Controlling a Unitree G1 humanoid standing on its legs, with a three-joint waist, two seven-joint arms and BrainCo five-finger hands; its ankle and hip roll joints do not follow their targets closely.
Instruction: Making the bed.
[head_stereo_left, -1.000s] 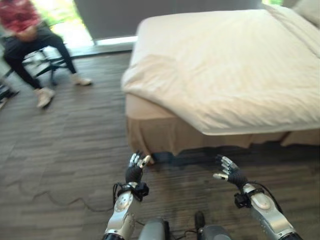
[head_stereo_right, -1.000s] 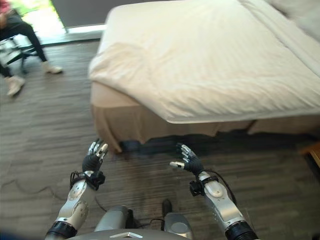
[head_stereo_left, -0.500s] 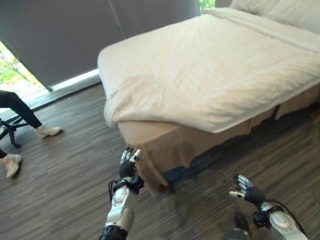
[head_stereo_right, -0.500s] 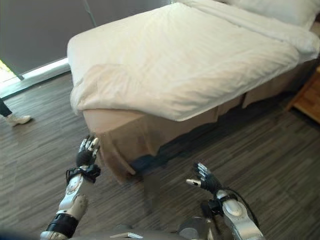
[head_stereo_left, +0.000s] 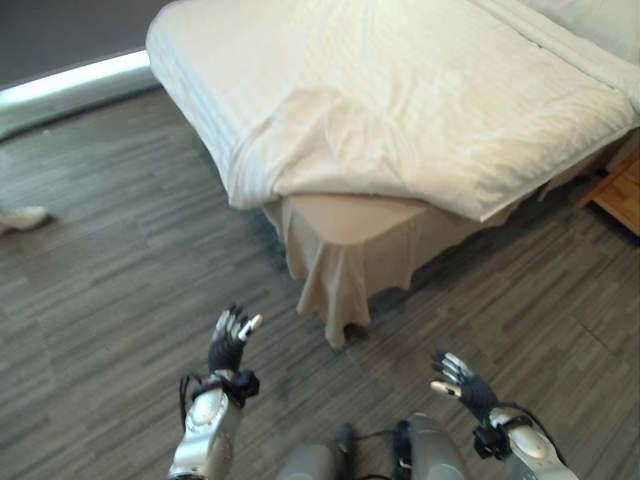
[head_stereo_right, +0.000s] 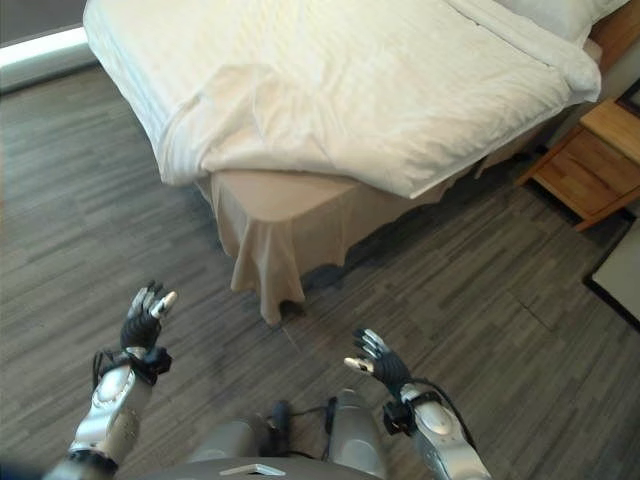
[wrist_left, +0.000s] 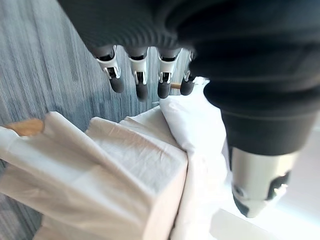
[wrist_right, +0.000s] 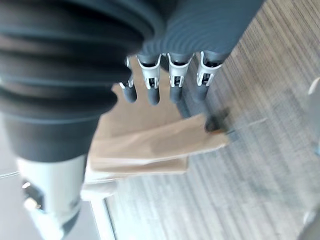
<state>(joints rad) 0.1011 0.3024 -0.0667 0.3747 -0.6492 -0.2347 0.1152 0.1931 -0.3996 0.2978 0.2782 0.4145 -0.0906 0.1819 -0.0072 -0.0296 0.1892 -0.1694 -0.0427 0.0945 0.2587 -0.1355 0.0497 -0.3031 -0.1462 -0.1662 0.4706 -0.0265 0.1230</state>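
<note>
Overhead, in the left eye view, the bed (head_stereo_left: 350, 215) is filling the upper half of the frame, its cream duvet (head_stereo_left: 400, 100) lying rumpled over the near corner while a tan bed skirt (head_stereo_left: 335, 270) is hanging below it to the wood-grain floor (head_stereo_left: 110, 280). The left hand (head_stereo_left: 228, 342) is hovering at lower centre-left, fingers straight and spread, grasping nothing, well apart from the bed. The right hand (head_stereo_left: 462, 382) is hanging at lower right, fingers likewise relaxed and empty.

Next, in the right eye view, a wooden nightstand (head_stereo_right: 592, 160) is standing at the right edge, just beside the bed's far side, and a pillow (head_stereo_right: 560, 12) is resting at the upper right.

Then, in the left wrist view, straight fingers (wrist_left: 142, 82) are pointing toward the duvet's folded corner.

Lastly, in the right wrist view, released fingers (wrist_right: 175, 82) are pointing at the tan skirt above the floor.
</note>
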